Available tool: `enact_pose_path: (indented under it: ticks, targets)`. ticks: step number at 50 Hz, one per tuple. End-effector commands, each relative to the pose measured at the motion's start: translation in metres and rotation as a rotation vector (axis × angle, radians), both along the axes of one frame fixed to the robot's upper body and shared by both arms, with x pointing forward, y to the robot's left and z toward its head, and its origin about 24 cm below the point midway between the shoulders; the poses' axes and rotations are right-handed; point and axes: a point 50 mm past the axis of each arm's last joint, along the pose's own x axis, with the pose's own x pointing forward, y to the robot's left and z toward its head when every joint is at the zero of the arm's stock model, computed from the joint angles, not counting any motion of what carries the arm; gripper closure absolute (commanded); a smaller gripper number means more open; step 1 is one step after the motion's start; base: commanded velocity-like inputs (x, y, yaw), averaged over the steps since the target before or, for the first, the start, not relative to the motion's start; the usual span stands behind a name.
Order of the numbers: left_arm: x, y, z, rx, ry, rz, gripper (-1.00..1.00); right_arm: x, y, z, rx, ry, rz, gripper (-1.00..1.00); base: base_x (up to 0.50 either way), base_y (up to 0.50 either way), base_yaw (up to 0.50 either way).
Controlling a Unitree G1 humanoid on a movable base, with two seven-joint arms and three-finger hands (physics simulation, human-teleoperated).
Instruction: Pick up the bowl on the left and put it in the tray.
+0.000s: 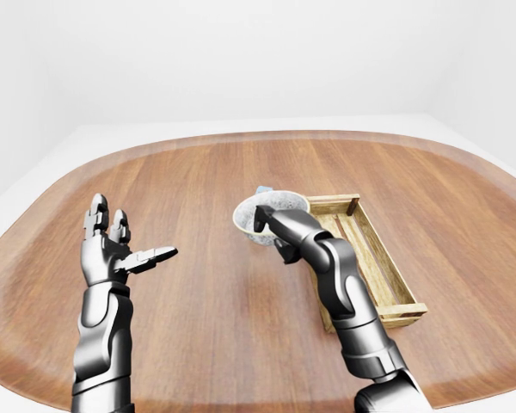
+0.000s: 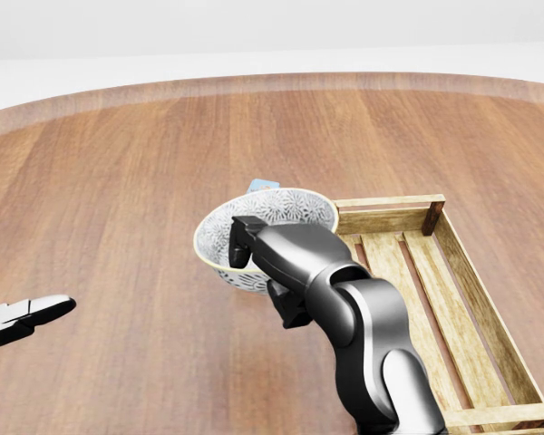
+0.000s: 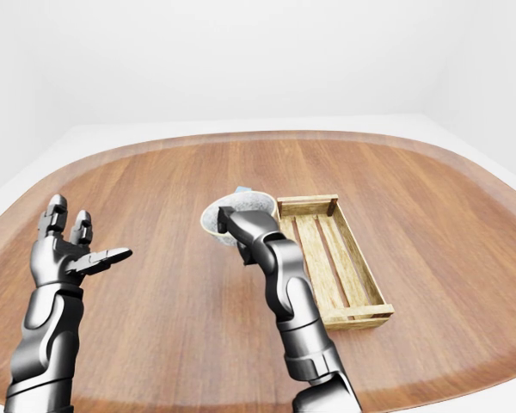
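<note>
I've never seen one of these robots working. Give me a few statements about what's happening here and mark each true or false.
1. The right hand grips the bowl. True.
2. The bowl already sits inside the tray. False: it is held beside the tray's left end in the head view.
3. The left hand holds a cup. False: it is open and holds nothing.
4. The tray has nothing in it. True.
5. The table is glass. False: it is wood-grained.

A rounded wooden table (image 1: pixel 198 284) carries a slatted wooden tray (image 1: pixel 387 267) right of centre.
</note>
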Motion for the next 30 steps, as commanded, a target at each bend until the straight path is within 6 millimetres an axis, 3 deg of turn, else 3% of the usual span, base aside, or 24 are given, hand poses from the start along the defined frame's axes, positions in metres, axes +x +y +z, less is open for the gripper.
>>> enact_pose_path:
  ticks: [1, 13, 22, 30]
  targets:
    - [0.000, 0.000, 0.000, -0.003, -0.001, 0.000, -1.00, 0.005, -0.021, 0.031, -0.066, -0.149, -0.096, 1.00, 0.00, 0.00, 0.00]
    - [0.001, -0.001, -0.001, 0.001, 0.000, -0.003, -1.00, 0.004, -0.054, 0.044, -0.034, -0.195, -0.164, 1.00, 0.00, 0.00, 0.00]
    - [0.001, -0.001, 0.003, 0.005, -0.007, -0.003, -1.00, 0.003, -0.082, 0.031, 0.013, -0.130, -0.199, 1.00, 0.00, 0.00, 0.00]
    - [0.000, -0.001, 0.001, 0.003, -0.005, -0.002, -1.00, 0.004, -0.102, 0.040, 0.060, -0.142, -0.214, 1.00, 0.00, 0.00, 0.00]
